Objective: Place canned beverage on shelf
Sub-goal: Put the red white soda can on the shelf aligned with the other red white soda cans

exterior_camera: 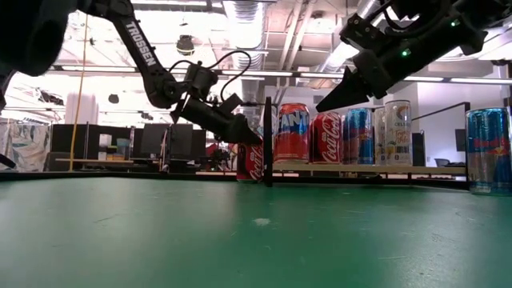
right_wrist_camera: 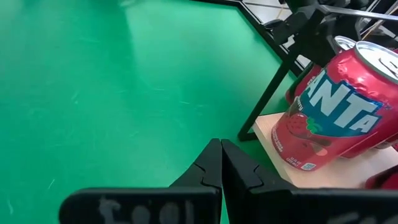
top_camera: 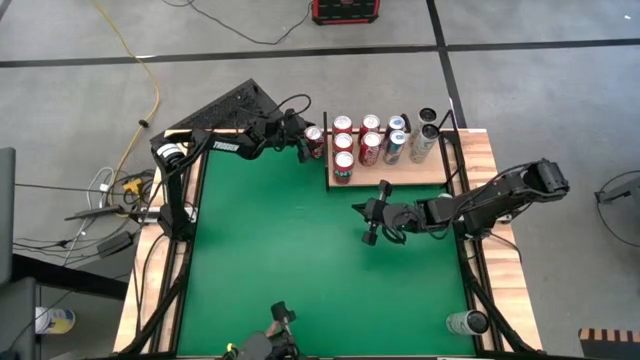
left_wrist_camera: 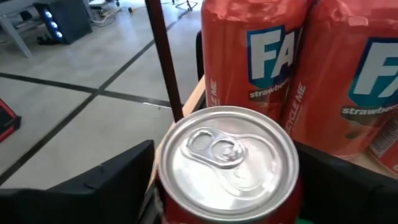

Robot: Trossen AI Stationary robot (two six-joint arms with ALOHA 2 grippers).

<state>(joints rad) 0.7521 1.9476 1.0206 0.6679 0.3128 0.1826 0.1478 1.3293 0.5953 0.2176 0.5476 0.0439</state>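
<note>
Nearest to the left wrist camera, a red can fills the lower centre of the frame, lid up, with a dark finger on each side. Left end effector wide around this can; whether the pads actually bear on it I cannot tell. In the high view the can sits upper centre, just left of the shelf edge, beside a black corner post. Low view shows its base down near desk level, outside the post, so judged not yet on the board.

Risk, as a judgement: the post stands between can and board; a straight sideways push would knock the can against it and tip it. A loose hold would let the can slip on the lift. Beyond it, Fanta cans stand close on the shelf, so little free space at that corner; setting down there could bump the row.

Farther out, the right end effector hovers over the green desk at frame centre, below the shelf front, fingers pinched together, carrying nothing, well apart from the red can. It looks clear of the left arm's path.
</note>
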